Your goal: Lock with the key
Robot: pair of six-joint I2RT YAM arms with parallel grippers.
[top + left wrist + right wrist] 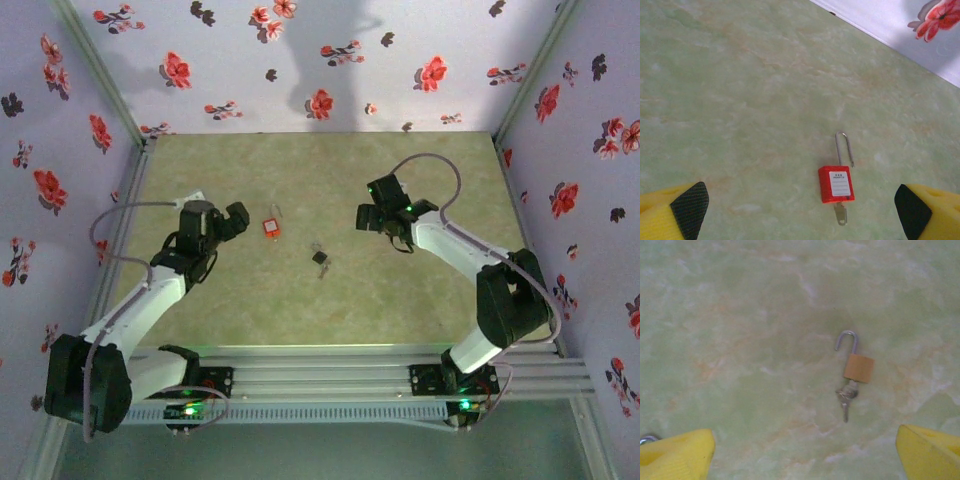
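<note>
Checking my feeds: the left gripper [800, 212] is spread wide with nothing in it, hovering over the red padlock [836, 184]. That one's lying flat on the green marbled table [740, 100] with its shackle [844, 147] popped open and a key [841, 214] poking out the bottom. There's a white label [839, 183] on the body, but the print's too small for me to read. The right gripper [802, 452] is gaping too, also empty, above a brass padlock [858, 368]. That one's open as well, with keys [845, 399] hanging from its keyhole. Can't make out any markings on the brass.
</note>
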